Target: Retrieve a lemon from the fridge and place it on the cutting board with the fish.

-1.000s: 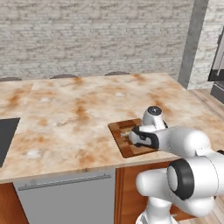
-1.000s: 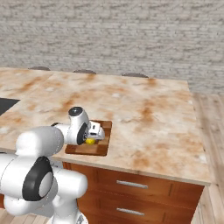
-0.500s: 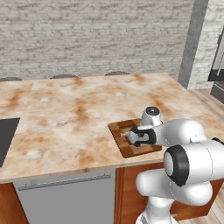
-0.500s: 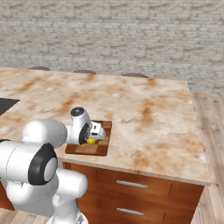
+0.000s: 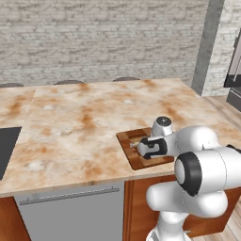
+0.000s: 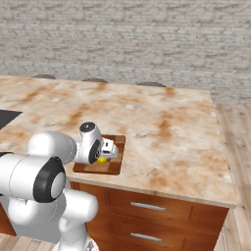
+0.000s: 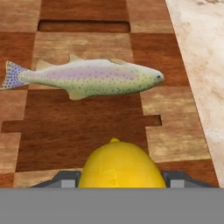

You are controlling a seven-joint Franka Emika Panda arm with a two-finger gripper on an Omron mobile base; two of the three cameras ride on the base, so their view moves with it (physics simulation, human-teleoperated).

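Note:
The yellow lemon (image 7: pixel 120 164) sits between my gripper's (image 7: pixel 120 181) two fingertips (image 7: pixel 65 180), which are shut on it just above the near part of the cutting board (image 7: pixel 65 127). Beyond the lemon, the silvery grey-green fish (image 7: pixel 92 78) lies across the board with its head to the right. From the base, my gripper (image 6: pixel 108 153) reaches low over the dark brown board (image 6: pixel 115 169) at the counter's front edge, the lemon (image 6: pixel 102 159) showing under it. In the left base view the hand (image 5: pixel 141 149) covers the middle of the board (image 5: pixel 134 162).
The beige marbled counter (image 5: pixel 80 122) spreads left and behind the board. A dark cooktop edge (image 5: pixel 5 150) is at far left. A brick wall backs the counter. A grey appliance with a dark strip (image 5: pixel 234 80), perhaps the fridge, peeks in at the right edge.
The hand has stayed over the board with the lemon in its grip. The arm's elbow and shoulder have shifted slightly upward.

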